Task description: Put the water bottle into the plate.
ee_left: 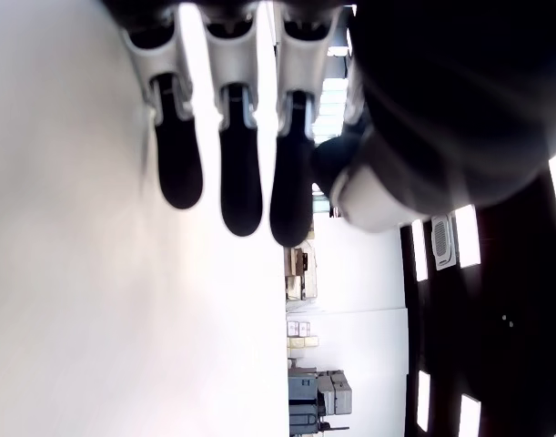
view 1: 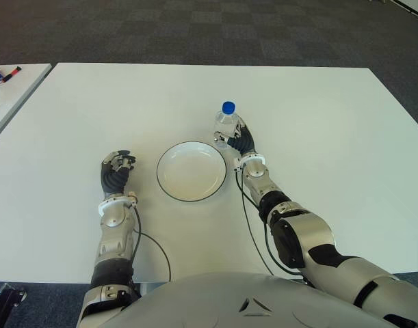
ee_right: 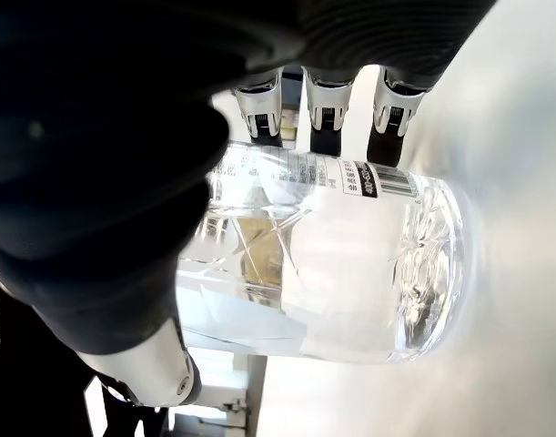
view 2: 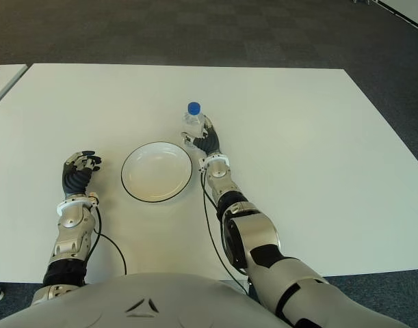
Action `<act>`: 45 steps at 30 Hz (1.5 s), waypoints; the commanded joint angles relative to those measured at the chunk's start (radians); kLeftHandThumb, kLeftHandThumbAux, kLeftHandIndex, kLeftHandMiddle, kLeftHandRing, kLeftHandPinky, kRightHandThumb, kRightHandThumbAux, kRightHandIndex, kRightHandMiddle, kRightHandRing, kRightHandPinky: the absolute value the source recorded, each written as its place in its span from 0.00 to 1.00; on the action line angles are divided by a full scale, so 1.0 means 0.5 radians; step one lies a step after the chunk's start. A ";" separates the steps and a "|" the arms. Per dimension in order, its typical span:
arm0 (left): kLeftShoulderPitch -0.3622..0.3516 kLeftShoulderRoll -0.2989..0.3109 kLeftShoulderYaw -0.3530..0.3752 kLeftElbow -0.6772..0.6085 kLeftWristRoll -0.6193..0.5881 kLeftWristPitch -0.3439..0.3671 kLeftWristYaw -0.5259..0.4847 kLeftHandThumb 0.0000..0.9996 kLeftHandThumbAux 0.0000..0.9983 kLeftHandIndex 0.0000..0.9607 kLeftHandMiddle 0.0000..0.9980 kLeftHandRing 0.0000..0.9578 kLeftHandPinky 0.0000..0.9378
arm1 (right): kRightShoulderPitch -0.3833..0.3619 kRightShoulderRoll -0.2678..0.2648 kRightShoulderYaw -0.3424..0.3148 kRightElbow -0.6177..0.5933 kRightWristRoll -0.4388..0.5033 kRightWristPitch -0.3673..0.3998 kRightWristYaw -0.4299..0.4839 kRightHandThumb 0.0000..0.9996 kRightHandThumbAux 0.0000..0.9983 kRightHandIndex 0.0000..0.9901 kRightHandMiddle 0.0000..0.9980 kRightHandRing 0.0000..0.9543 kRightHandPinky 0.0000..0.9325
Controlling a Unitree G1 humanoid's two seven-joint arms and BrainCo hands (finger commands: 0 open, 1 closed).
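A white table [view 1: 318, 137] carries the things. On it lies a white plate [view 1: 192, 171] with a dark rim, near the front edge at the middle. Just beyond the plate's right side a clear bottle [view 1: 226, 125] with a blue cap stands upright on the tabletop. A second white table [view 1: 17, 85] stands to the left, with small items on it too small to tell

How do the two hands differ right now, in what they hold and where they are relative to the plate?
The right hand is open around the water bottle, which stands upright on the table; the left hand is curled and holds nothing. The right hand is off the plate's far right rim; the left hand is off its left side. Both are over the white table, outside the plate.
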 commanded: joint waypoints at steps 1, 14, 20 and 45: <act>0.066 -0.022 -0.012 0.045 0.022 0.121 0.017 0.68 0.73 0.43 0.50 0.50 0.48 | 0.026 0.017 0.020 0.027 -0.019 0.000 -0.042 0.21 0.78 0.01 0.05 0.09 0.20; 0.086 -0.016 -0.019 -0.004 0.042 0.166 -0.006 0.68 0.72 0.43 0.49 0.49 0.46 | 0.018 0.046 -0.044 0.037 0.050 -0.002 -0.216 0.81 0.69 0.37 0.48 0.52 0.52; 0.096 -0.026 -0.016 -0.014 0.038 0.151 0.001 0.68 0.72 0.43 0.50 0.49 0.47 | 0.016 0.059 -0.074 0.040 0.052 -0.017 -0.289 0.93 0.66 0.39 0.50 0.52 0.63; 0.083 -0.041 -0.001 -0.010 0.009 0.140 -0.009 0.68 0.72 0.43 0.52 0.51 0.48 | 0.000 0.058 -0.130 0.065 0.111 -0.002 -0.184 0.95 0.66 0.38 0.51 0.55 0.63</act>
